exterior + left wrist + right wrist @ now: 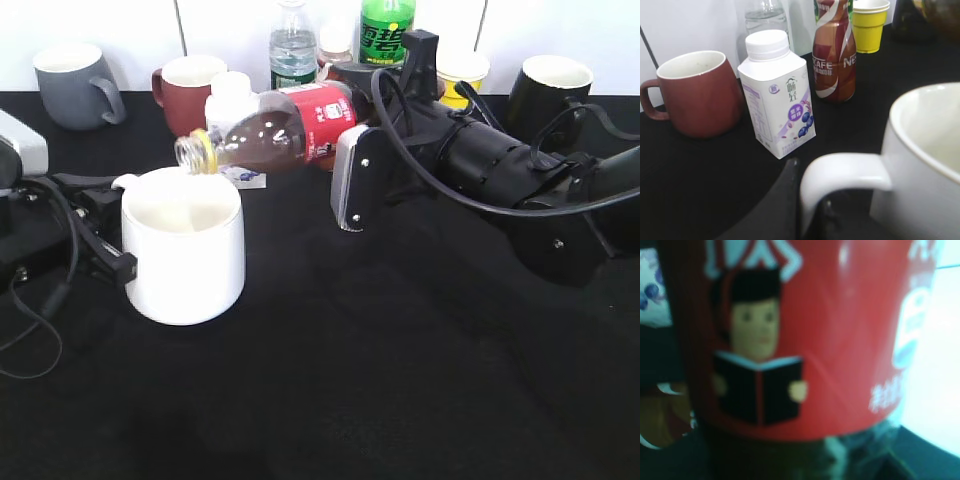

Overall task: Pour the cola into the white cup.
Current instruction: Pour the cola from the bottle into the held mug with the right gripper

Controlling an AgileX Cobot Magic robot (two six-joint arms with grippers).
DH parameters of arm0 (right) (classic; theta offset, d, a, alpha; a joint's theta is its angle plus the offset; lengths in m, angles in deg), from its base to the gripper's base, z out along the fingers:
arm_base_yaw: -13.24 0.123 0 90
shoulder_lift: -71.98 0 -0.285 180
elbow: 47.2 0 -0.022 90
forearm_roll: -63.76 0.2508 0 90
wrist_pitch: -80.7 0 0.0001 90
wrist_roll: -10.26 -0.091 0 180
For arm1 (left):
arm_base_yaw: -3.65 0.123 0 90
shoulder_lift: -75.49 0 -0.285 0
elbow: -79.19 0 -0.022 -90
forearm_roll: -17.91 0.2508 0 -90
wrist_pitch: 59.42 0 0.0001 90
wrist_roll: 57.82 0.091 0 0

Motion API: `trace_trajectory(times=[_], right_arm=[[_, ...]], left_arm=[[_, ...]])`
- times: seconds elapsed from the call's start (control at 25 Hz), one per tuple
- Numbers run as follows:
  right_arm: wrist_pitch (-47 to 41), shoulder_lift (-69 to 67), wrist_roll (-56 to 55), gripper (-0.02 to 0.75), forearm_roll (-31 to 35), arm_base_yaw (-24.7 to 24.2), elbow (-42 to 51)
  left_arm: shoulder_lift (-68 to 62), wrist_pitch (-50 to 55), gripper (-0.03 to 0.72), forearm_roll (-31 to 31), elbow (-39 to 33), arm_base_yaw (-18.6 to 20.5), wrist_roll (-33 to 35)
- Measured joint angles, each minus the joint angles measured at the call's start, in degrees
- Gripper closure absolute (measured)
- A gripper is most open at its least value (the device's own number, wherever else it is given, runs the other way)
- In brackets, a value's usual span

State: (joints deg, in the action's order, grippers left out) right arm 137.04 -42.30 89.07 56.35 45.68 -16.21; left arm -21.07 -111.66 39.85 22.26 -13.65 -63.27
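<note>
A desk [380, 400] covered in black cloth is seen against a white wall, with a row of containers along its far edge: a grey mug [75, 85] at far left, a maroon mug [185, 90], a clear water bottle [292, 45], a green bottle [386, 30], a yellow cup [462, 75] and a black mug [548, 90] at far right.

The white cup [185, 245] is held up in the air at near left, its handle gripped by the clenched jaws of the left gripper [100, 250]. The cola bottle [275, 128] is held almost horizontal by the right gripper [350, 175], whose jaws are clamped on its red-labelled body; the uncapped mouth is placed just over the far rim of the white cup. Dark cola fills the lower side of the tilted bottle. The interior of the white cup looks pale, and whether any liquid lies in it cannot be told.

Only in the left wrist view are a white milk carton [777, 92] with blueberries printed on it and a brown coffee bottle [834, 52] shown clearly, behind the cup's handle. The right wrist view is filled by the blurred red label, on which a cartoon figure with a book is printed.
</note>
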Motion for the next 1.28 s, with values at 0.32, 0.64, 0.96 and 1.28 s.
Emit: trace_trajectory(times=[0.32, 0.64, 0.96, 1.28], right_arm=[[3.3, 0.0, 7.6, 0.344, 1.0, 0.0, 0.0], [4.0, 0.0, 9.5, 0.351, 1.3, 0.0, 0.0], [4.7, 0.0, 9.6, 0.351, 1.4, 0.0, 0.0], [5.1, 0.0, 10.7, 0.352, 1.5, 0.0, 0.0]], left_arm=[[0.0, -0.8, 0.657, 0.5, 0.0, 0.0, 2.0], [0.0, -2.1, 0.657, 0.6, 0.0, 0.0, 2.1], [-0.1, -2.3, 0.657, 0.7, 0.0, 0.0, 2.2], [-0.1, -2.3, 0.657, 0.9, 0.0, 0.0, 2.3]])
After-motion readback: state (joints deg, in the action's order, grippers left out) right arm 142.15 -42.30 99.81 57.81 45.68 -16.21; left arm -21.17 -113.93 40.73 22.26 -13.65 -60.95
